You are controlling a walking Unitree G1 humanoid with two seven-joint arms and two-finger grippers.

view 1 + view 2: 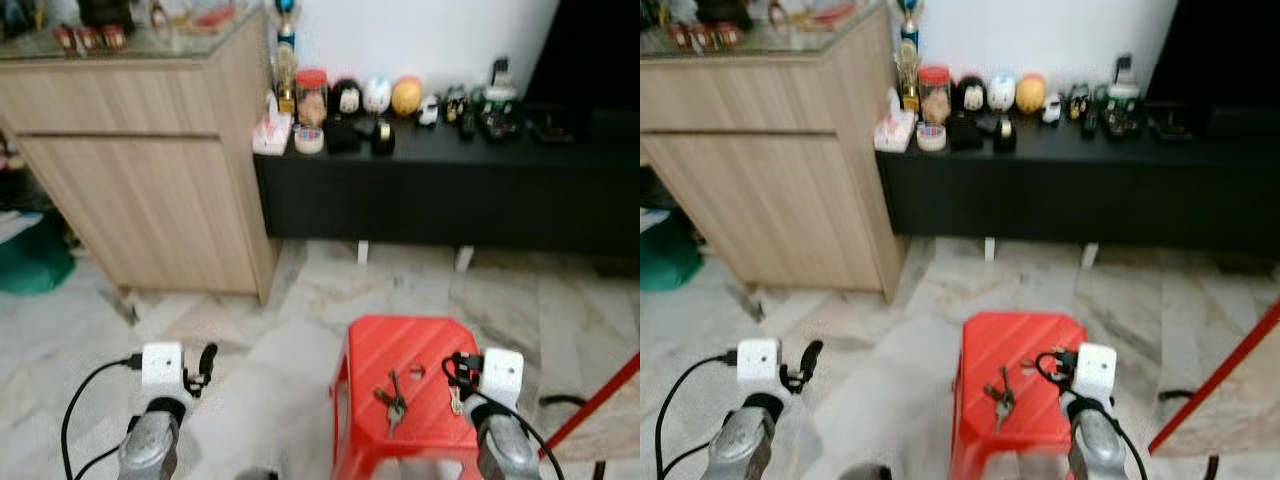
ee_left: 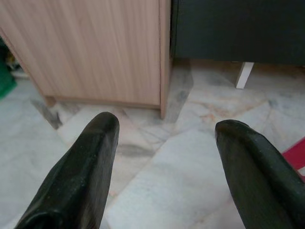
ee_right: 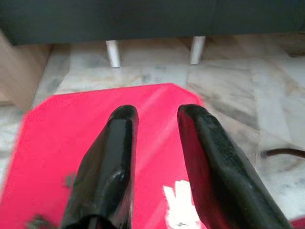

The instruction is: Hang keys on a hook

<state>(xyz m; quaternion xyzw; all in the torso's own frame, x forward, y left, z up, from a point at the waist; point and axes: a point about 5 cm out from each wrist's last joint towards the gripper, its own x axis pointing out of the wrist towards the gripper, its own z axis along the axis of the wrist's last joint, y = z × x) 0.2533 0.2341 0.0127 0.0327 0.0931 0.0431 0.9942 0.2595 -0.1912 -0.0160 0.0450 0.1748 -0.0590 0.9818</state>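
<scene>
Keys (image 1: 391, 402) lie on top of a red plastic stool (image 1: 380, 350), low centre-right of the head view, on the seat's near half, just left of its centre hole. No hook can be made out.

Right claw (image 3: 155, 119) hovers over the stool seat, lower right of the head view. Fingers a moderate gap apart, nothing between them; red seat shows through the gap. The keys sit just left of this arm's wrist.

Left claw (image 2: 164, 131) is at lower left, above the marble floor (image 1: 300, 300), well apart from the stool. Fingers spread wide, nothing held.

Wooden cabinet (image 1: 140, 170) fills the upper left. Beside it a low black tabletop (image 1: 450, 190) runs to the right edge, carrying a row of small items: jar (image 1: 311, 95), trophy (image 1: 286, 50), figurines; details blurred. Green object (image 1: 35, 262) at far left edge. Red bar slants across lower right corner.
</scene>
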